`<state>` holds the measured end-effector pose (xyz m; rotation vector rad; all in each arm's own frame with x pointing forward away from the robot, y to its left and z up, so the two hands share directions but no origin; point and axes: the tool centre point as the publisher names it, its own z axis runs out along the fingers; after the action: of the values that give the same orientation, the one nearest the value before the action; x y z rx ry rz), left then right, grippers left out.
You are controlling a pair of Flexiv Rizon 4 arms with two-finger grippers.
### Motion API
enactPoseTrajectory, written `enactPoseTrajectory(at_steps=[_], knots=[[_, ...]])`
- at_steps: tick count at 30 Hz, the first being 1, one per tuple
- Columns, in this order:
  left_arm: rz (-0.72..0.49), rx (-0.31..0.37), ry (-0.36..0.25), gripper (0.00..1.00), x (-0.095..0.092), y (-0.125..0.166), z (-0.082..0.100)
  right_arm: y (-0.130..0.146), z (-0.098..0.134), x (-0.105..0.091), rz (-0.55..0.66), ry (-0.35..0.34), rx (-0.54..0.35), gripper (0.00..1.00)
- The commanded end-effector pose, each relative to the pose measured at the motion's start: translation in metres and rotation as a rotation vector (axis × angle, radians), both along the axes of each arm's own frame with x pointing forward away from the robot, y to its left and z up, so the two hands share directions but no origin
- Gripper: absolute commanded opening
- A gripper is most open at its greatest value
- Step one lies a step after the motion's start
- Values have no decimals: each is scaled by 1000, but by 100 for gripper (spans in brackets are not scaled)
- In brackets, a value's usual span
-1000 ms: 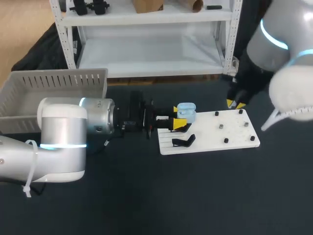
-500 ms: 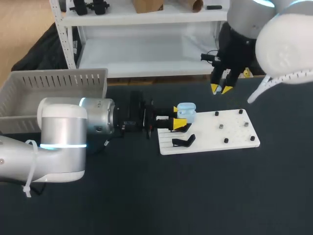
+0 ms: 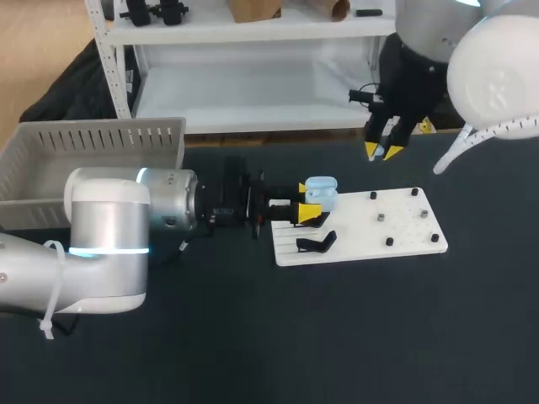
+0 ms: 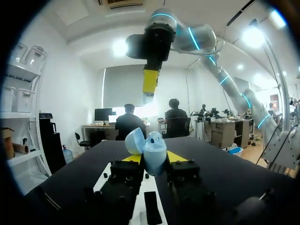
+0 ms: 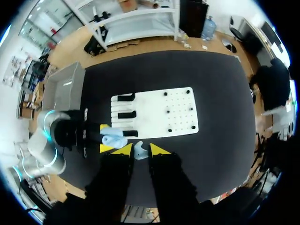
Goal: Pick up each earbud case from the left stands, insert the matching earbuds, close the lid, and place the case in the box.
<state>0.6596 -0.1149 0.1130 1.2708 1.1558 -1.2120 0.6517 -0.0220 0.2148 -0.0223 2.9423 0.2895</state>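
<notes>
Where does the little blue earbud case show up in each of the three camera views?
Head view: earbud case between the left hand's yellow tips, over the white board's left end.
Left wrist view: the case between that hand's own fingers.
Right wrist view: case beside the board, ahead of the right hand holding an earbud.
Shared landmark: the white board.

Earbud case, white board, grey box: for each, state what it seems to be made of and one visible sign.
The earbud case: probably smooth pale-blue plastic; rounded shell, soft sheen. The white board: matte plastic, possibly painted; flat, even white, small holes. The grey box: likely moulded plastic; thin slotted walls, dull finish.
</notes>
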Motion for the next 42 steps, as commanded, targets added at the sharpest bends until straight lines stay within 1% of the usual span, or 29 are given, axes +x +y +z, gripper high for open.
enactPoseTrajectory(at_steps=[1,7,11,17,24,29,42], knots=[[3,-2,-1,0,-1,1,0,17,-2,-5,55,19,-18,0],[3,-2,-1,0,-1,1,0,40,-3,-12,158,27,-60,0],[3,-2,-1,0,-1,1,0,54,-8,-14,208,28,-85,0],[3,-2,-1,0,-1,1,0,69,-19,-16,244,19,-116,0],[3,-2,-1,0,-1,1,0,74,-25,-16,244,-9,-136,0],[3,-2,-1,0,-1,1,0,75,-33,-16,241,-6,-152,0],[3,-2,-1,0,-1,1,0,79,-41,-15,238,0,-148,0]])
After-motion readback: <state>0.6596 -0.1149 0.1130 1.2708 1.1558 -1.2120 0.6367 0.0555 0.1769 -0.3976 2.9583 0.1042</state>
